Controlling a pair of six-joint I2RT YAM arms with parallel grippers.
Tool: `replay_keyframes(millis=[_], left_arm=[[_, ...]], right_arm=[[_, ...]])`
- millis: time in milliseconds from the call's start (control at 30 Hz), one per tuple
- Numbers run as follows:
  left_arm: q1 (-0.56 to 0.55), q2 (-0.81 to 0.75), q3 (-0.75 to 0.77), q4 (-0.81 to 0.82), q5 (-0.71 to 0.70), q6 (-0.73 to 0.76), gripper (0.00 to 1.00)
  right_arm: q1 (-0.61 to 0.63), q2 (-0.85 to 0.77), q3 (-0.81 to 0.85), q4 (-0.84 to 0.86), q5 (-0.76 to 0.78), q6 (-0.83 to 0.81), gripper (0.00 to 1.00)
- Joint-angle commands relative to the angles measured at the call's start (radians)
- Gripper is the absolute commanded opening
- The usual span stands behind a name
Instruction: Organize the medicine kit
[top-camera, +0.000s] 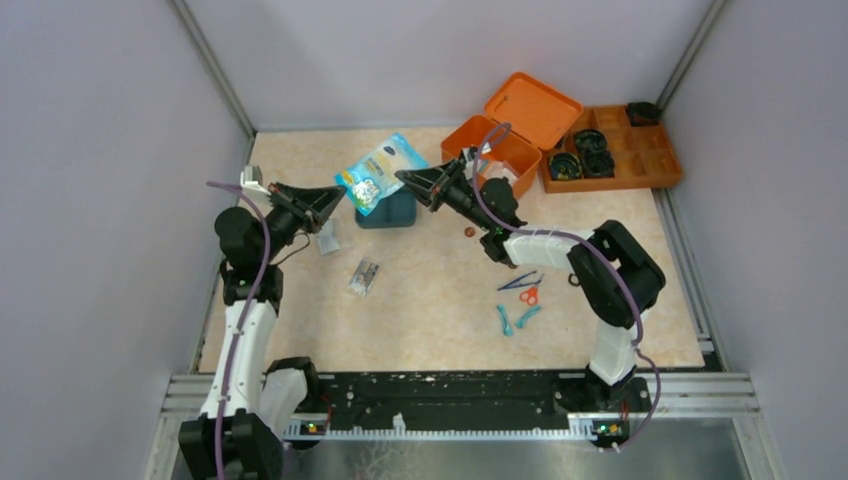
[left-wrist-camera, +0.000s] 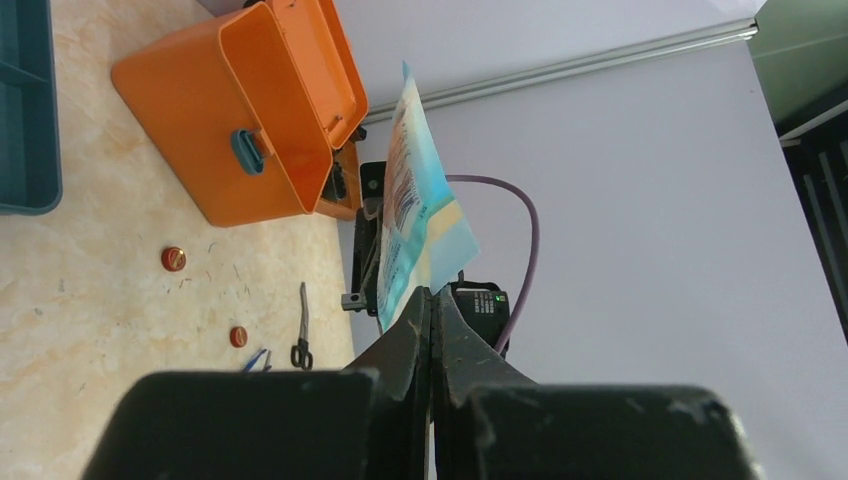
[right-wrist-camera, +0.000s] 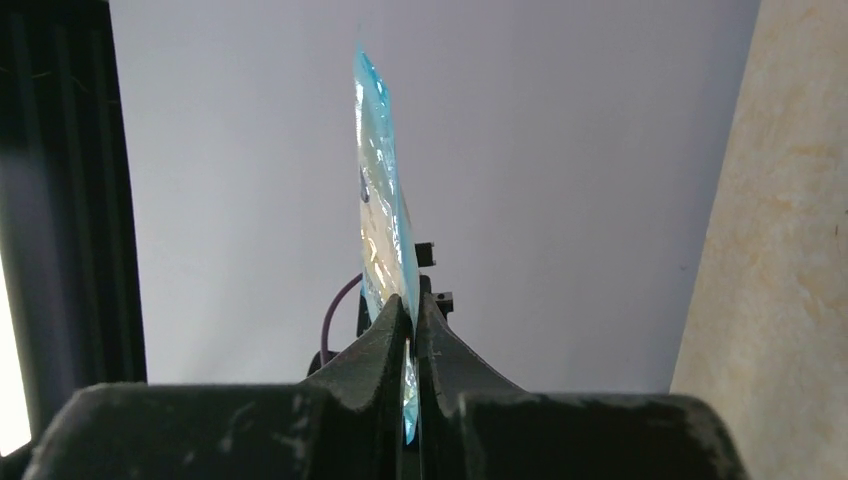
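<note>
from above, the left gripper (top-camera: 340, 196) and the right gripper (top-camera: 402, 177) each pinch an opposite edge of a blue packet (top-camera: 378, 170), which hangs between them over a teal tray (top-camera: 390, 214) near the back of the table (top-camera: 440, 320). the kit (top-camera: 488, 152) stands at back right, just behind the right gripper, its lid (top-camera: 535, 106) open and leaning toward the back wall. its right side is just beside an orange divided tray (top-camera: 655, 168) that fills the back right corner. a sachet (top-camera: 364, 276) lies left of centre. a red cap (top-camera: 468, 233), tweezers (top-camera: 519, 281), scissors (top-camera: 529, 295) and teal clips (top-camera: 506, 320) lie near the right arm. the middle and near strip of the table between them is bare, and the side walls stand close to both table edges. in the left wrist view the jaws are pressed together on the packet's lower edge, and the packet stands up edge-on. the kit sits at upper left with its latch (left-wrist-camera: 247, 152) facing the camera, and the teal tray shows at the left border. two red caps lie on the open floor below the kit. in the right wrist view the jaws are clamped on the packet's thin edge, with plain wall behind and a strip of table along the right border.
</note>
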Motion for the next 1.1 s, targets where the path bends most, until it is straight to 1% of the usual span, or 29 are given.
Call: replay_keyframes(millis=[0, 67, 100, 200, 300, 367, 433, 467, 533, 600, 667, 700, 767, 833, 900, 967, 1067], left_arm=[[-0.008, -0.020, -0.008, -0.030, 0.000, 0.027, 0.00], [-0.009, -0.023, -0.004, -0.045, -0.002, 0.040, 0.00], [-0.008, -0.025, -0.002, -0.060, -0.003, 0.056, 0.04], [-0.009, -0.031, 0.017, -0.121, -0.015, 0.107, 0.30], [-0.009, -0.038, 0.051, -0.217, -0.047, 0.194, 0.63], [-0.009, -0.040, 0.072, -0.277, -0.067, 0.256, 0.79], [-0.009, -0.042, 0.090, -0.335, -0.093, 0.323, 0.91], [-0.009, -0.043, 0.093, -0.369, -0.104, 0.351, 0.94], [-0.009, -0.043, 0.093, -0.422, -0.125, 0.398, 0.96], [-0.009, -0.043, 0.086, -0.448, -0.134, 0.435, 0.98], [-0.008, -0.040, 0.075, -0.456, -0.135, 0.464, 0.99], [-0.009, -0.039, 0.071, -0.458, -0.132, 0.476, 0.99], [-0.009, -0.030, 0.070, -0.469, -0.128, 0.502, 0.99], [-0.008, -0.020, 0.076, -0.481, -0.124, 0.525, 0.99], [-0.009, -0.010, 0.081, -0.485, -0.117, 0.543, 0.99], [-0.008, 0.002, 0.087, -0.491, -0.106, 0.559, 0.99], [-0.009, 0.015, 0.097, -0.502, -0.099, 0.587, 0.99]], right_arm=[[-0.021, -0.053, 0.010, 0.025, -0.019, -0.072, 0.00], [-0.033, -0.052, 0.015, 0.023, -0.034, -0.088, 0.00], [-0.042, -0.054, 0.019, 0.018, -0.046, -0.100, 0.00], [-0.088, -0.078, 0.021, -0.013, -0.087, -0.167, 0.00], [-0.142, -0.130, 0.016, -0.091, -0.113, -0.251, 0.00], [-0.188, -0.168, 0.013, -0.163, -0.125, -0.314, 0.00], [-0.241, -0.204, 0.019, -0.265, -0.136, -0.410, 0.00], [-0.269, -0.220, 0.032, -0.342, -0.139, -0.472, 0.00], [-0.322, -0.247, 0.079, -0.522, -0.126, -0.619, 0.00], [-0.360, -0.258, 0.152, -0.715, -0.085, -0.806, 0.00], [-0.383, -0.255, 0.239, -0.937, -0.017, -0.996, 0.00], [-0.391, -0.247, 0.284, -0.988, 0.022, -1.086, 0.00], [-0.397, -0.225, 0.398, -1.153, 0.101, -1.260, 0.00], [-0.398, -0.189, 0.493, -1.242, 0.164, -1.423, 0.00], [-0.398, -0.131, 0.608, -1.338, 0.186, -1.571, 0.00], [-0.399, -0.059, 0.732, -1.444, 0.187, -1.697, 0.00], [-0.398, 0.063, 0.922, -1.623, 0.171, -1.836, 0.00]])
